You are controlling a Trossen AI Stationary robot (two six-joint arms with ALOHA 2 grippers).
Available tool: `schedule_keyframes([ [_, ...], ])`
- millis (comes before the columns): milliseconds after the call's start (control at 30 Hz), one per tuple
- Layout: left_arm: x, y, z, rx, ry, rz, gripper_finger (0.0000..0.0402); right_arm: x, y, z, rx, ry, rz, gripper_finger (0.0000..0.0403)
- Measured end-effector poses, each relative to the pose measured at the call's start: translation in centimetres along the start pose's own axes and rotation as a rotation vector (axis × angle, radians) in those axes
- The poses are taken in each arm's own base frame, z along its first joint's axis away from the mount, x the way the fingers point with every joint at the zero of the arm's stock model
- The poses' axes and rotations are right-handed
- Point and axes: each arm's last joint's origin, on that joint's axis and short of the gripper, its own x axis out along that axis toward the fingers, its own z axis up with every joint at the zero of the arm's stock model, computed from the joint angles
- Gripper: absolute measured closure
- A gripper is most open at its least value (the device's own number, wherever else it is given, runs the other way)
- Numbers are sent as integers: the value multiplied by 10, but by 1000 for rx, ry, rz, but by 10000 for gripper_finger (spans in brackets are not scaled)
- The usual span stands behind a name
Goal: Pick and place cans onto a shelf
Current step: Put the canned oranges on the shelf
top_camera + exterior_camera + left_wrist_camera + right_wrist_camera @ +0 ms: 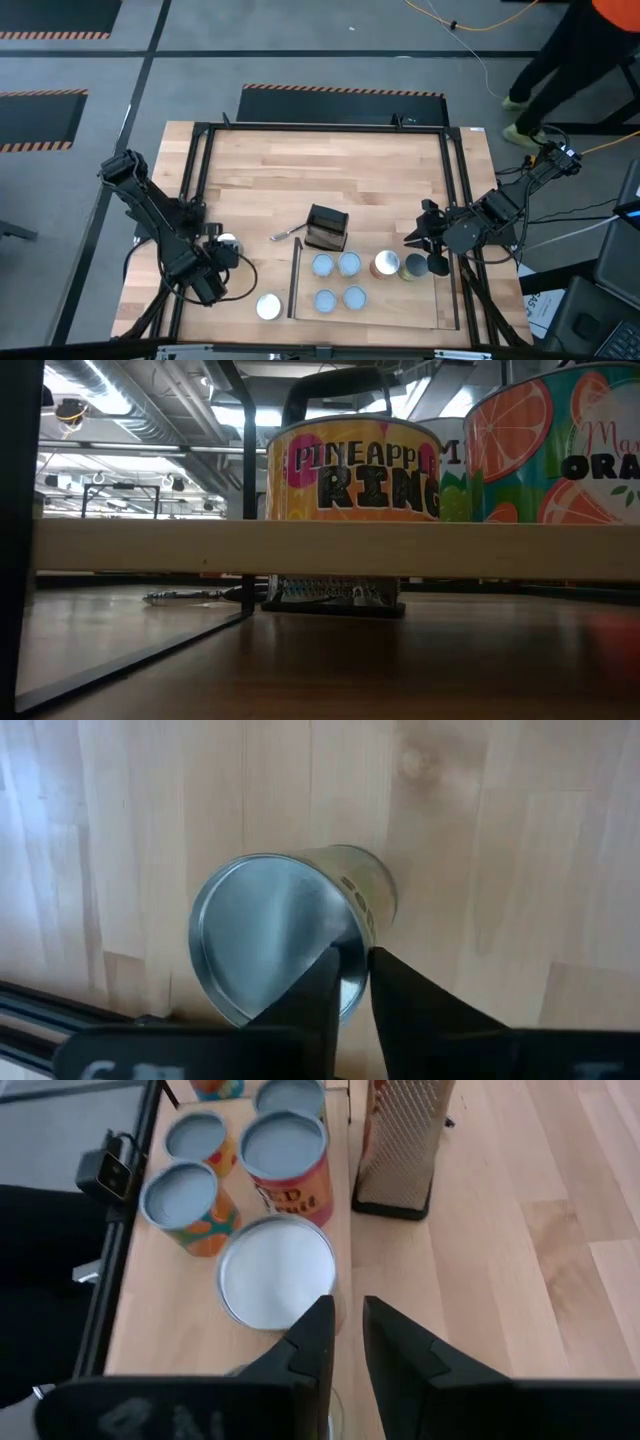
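A silver-topped can (270, 935) stands on the table left of the shelf (372, 318), with my left gripper (366, 958) shut on it; in the high view this can (229, 241) shows beside the gripper (218, 246). Another can (268, 306) stands alone nearer the front. Several cans (336, 281) stand on the shelf. My right gripper (347, 1308) is at the shelf's right end (430, 250), part open and empty near a white-topped can (275, 1272). The low view shows labelled cans (350, 465) on the shelf board (330, 550), and neither gripper. My left gripper pinches the can's rim (352, 935), one finger (320, 985) over the top and one (405, 995) outside the wall. It comes steeply from above. The can stands on the table. My right gripper is clear of the white-topped can's rim (322, 1285), slanting down. Whether its base rests on the shelf, I cannot tell.
A black box grater (326, 228) stands on the table just beyond the shelf, with a silver utensil (286, 235) beside it. A black metal frame (190, 200) runs round the tabletop. A person (560, 60) walks past the far right corner.
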Motion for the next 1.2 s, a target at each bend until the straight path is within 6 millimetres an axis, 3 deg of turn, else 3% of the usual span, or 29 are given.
schedule_keyframes([
  [133,1,-1,1,-2,8,3,390,0,2,3,10,-25,18,341],
  [300,-3,-2,4,-8,-4,-7,395,0,3,4,15,-42,30,341],
  [567,-35,-3,23,-57,-59,-86,400,-2,11,17,-23,-167,105,341],
  [900,-111,10,57,-29,-208,-284,401,-8,23,41,-127,-418,197,341],
  [1067,-157,27,71,-61,-293,-449,401,-8,21,45,-118,-446,199,338],
  [1200,-183,40,80,-75,-385,-523,401,-7,18,49,-101,-470,190,322],
])
